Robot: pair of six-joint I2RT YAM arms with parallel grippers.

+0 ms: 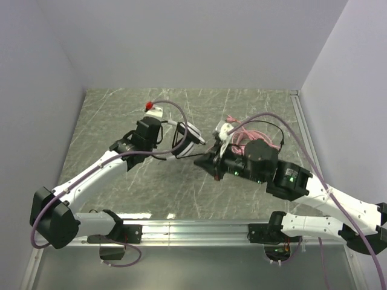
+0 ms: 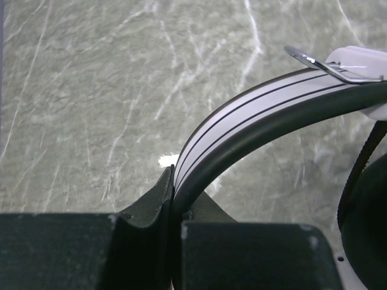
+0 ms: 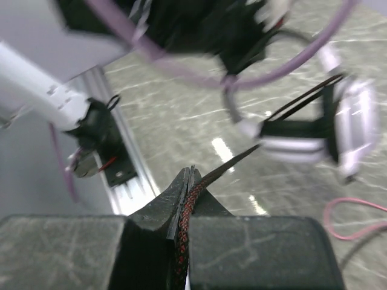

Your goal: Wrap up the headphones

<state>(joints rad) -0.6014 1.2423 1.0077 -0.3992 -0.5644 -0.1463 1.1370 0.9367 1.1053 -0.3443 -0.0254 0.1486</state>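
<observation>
We find the black-and-white headphones (image 1: 188, 140) mid-way across the marbled surface (image 1: 121, 181), between the two arms. Left hand (image 2: 174, 193) is clamped on their headband (image 2: 254, 115). Right hand (image 3: 188, 181) is pinched tight on the black cable (image 3: 230, 164), which runs straight toward the headset; a pink cable (image 1: 231, 119) lies tangled just behind the right arm.

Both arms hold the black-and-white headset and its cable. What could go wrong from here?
The right jaws pinch the black cable at their tips; a taut pull could slip it out. The left jaws grip only the headband; the headset might twist. The pink cable lies near the right arm and could snag.
</observation>
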